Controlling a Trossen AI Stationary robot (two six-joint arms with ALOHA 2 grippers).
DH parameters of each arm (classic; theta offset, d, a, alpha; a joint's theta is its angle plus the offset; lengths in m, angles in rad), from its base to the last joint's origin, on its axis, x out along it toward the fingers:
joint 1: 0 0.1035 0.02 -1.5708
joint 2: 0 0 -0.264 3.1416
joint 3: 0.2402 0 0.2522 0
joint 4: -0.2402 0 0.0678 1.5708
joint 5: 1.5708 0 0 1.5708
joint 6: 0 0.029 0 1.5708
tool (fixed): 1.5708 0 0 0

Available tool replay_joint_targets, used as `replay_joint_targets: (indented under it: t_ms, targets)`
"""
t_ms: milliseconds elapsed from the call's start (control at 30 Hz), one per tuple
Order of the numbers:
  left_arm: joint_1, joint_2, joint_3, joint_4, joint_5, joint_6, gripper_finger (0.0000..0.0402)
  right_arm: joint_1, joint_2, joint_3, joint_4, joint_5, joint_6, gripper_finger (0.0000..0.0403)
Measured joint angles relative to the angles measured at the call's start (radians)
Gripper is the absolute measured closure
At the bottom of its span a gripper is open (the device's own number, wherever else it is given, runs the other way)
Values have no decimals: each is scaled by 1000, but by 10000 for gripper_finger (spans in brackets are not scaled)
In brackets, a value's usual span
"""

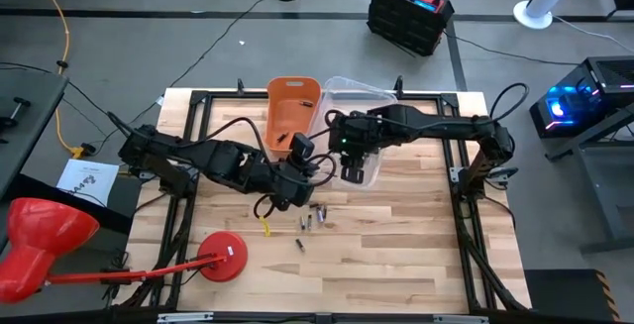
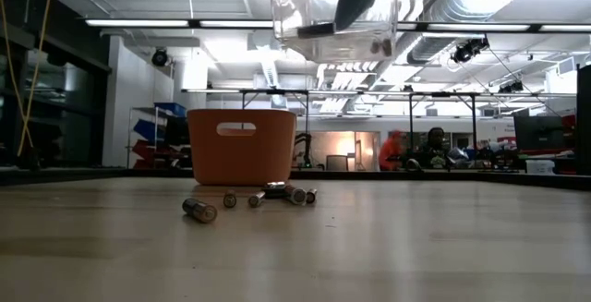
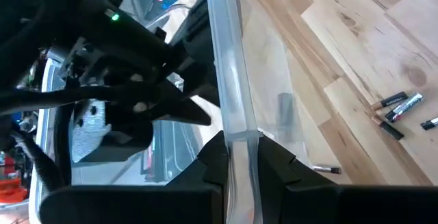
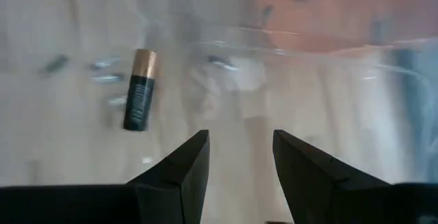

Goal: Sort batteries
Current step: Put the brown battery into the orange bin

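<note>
Loose batteries (image 1: 309, 221) lie scattered on the table (image 1: 396, 265), below and just beside the left claw (image 3: 236, 166). From the low view they rest on their sides, with long axes pointing several different ways. One more battery (image 4: 140, 90), black with a coppery end, lies flat on the floor of the clear bin (image 2: 305, 11). It sits just ahead of the right claw (image 4: 239, 159) and off to one side of the gap between the fingers. Its long axis runs roughly along the claw's line of reach, coppery end pointing away from the claw.

Handling, as a judgement: each battery is small, rigid, dense for its size and smooth-sided. It is likely to roll across its axis and may slip from a glancing pinch. The safest hold is probably across the middle of the barrel, with the fingers square to the long axis.

The right claw hangs over the bin's inside with its fingers spread and nothing between them. The left claw is pressed together on the rim of the clear bin and holds it raised off the table. That thin, transparent wall looks light and somewhat flexible. The orange bin (image 2: 242, 145) stands on the table beyond both claws.
</note>
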Motion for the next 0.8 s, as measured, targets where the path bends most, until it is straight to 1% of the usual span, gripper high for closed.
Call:
replay_joint_targets:
  t_ms: [133, 200, 267, 400, 433, 467, 533, 633, 667, 800]
  targets:
    - [0, 0, 0, -5, 26, -5, 373, -6, 0, -13, 23, -139, 67, 245]
    - [0, 0, 0, -11, 69, -19, 373, -6, 1, -39, 39, -182, 81, 245]
    - [9, 0, 0, -16, 165, -59, 373, -7, 1, -71, 51, -222, 102, 245]
    - [40, 0, 0, -31, 433, -152, 373, -2, 1, -125, 86, -320, 139, 245]
    - [48, 0, 0, -33, 473, -165, 373, 3, 1, -134, 97, -333, 144, 245]
    - [52, 0, 0, -32, 486, -174, 373, 9, 1, -138, 106, -335, 145, 245]
    - [57, 0, 0, -33, 465, -177, 373, 18, 1, -147, 126, -342, 145, 245]
    - [56, 0, 0, -37, 399, -150, 373, 33, 0, -147, 153, -344, 143, 245]
    - [52, 0, 0, -36, 380, -136, 373, 38, 0, -147, 159, -331, 135, 245]
    - [29, 0, -1, -5, 290, -63, 373, 47, 4, -147, 160, -208, 65, 245]
